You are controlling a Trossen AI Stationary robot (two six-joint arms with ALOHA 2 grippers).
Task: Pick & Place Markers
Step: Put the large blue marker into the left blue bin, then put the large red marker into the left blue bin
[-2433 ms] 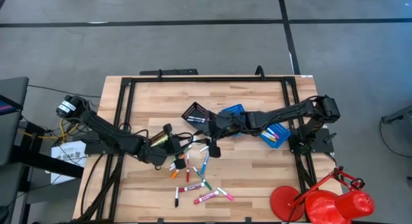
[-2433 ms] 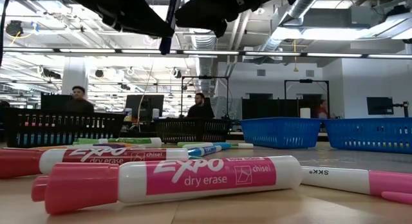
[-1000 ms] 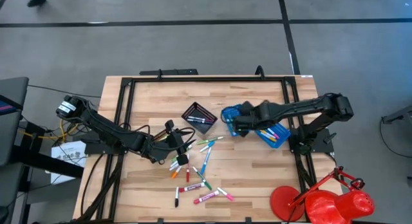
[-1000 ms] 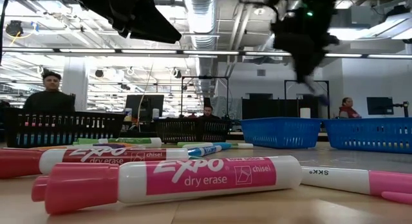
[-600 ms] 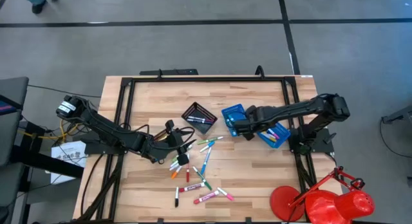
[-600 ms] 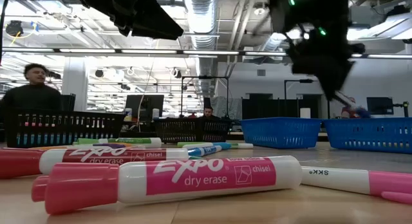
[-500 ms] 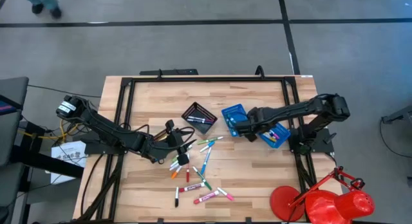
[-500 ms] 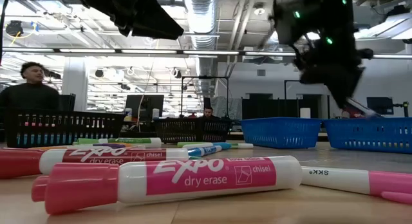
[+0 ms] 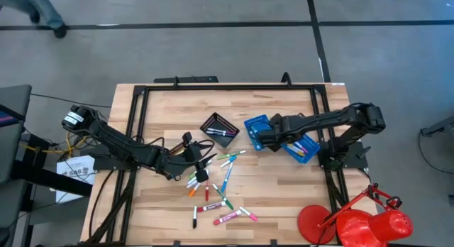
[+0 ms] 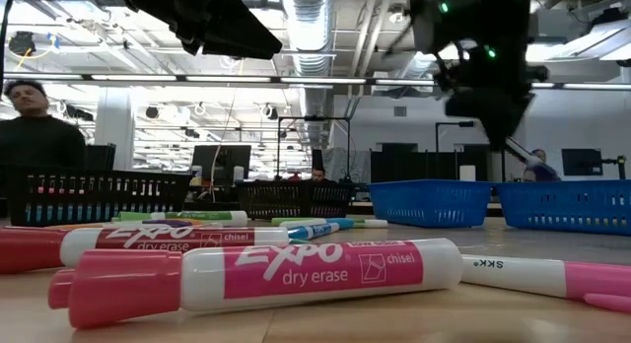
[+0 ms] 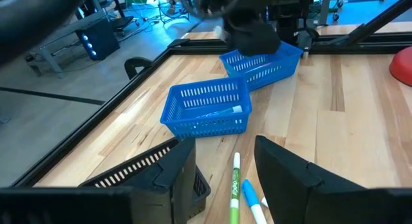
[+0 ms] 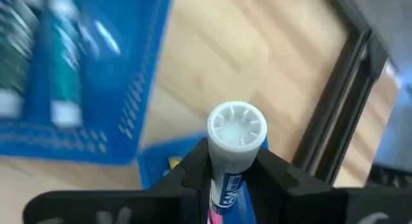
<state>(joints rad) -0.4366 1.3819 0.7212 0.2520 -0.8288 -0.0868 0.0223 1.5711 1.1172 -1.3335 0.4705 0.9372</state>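
Note:
Several markers [image 9: 216, 187] in pink, green, blue, orange and white lie loose on the wooden table; the low view shows a pink one [image 10: 256, 279] lying close by. More rest inside the right blue tray [image 9: 301, 147]. My left gripper [image 9: 202, 158] hovers part open well above the far part of the pile, without touching it. My right gripper [image 9: 264, 137] hangs above the two blue trays [image 9: 257, 126], shut on one marker [image 12: 237, 127]. My right gripper pinches a marker by its barrel [image 12: 222, 185] between its two fingers [image 12: 193, 176]. The marker's white ribbed end [image 12: 237, 127] sticks out past the fingers toward the wrist camera. It is lifted clear, above the blue tray [image 12: 77, 89] and the table.
A black mesh tray [image 9: 218, 126] stands far of the pile, beside the left blue tray [image 11: 209, 111]. A black frame [image 9: 227, 87] runs round the table. A red lamp [image 9: 355, 222] sits at the near right corner. People show in the room behind [image 10: 35, 126].
My right gripper, carrying the marker, has moved from near the black tray to over the blue trays, coming lower and turning on the way. A person has walked across the room behind.

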